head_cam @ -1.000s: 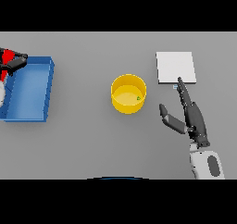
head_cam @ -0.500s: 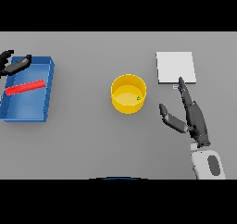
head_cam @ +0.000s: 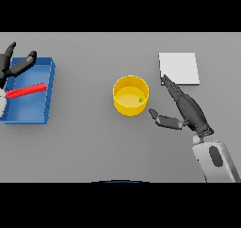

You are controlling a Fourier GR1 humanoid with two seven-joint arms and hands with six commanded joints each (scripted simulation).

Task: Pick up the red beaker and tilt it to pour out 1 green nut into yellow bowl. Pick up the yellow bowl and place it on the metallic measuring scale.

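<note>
The right hand (head_cam: 190, 111) hovers open just right of the yellow bowl (head_cam: 131, 95), thumb reaching toward it without touching. A green nut (head_cam: 140, 100) lies inside the bowl. Beyond the fingertips sits the scale (head_cam: 179, 68). Far left, the left hand (head_cam: 16, 66) is spread above the blue tray (head_cam: 49, 88), where the red beaker (head_cam: 26, 91) lies flat.

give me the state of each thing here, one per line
red beaker: lying on its side in the blue bin
yellow bowl: upright on the table, green nut inside
scale: bare
left hand: open, over the bin
right hand: open, beside the bowl
</note>
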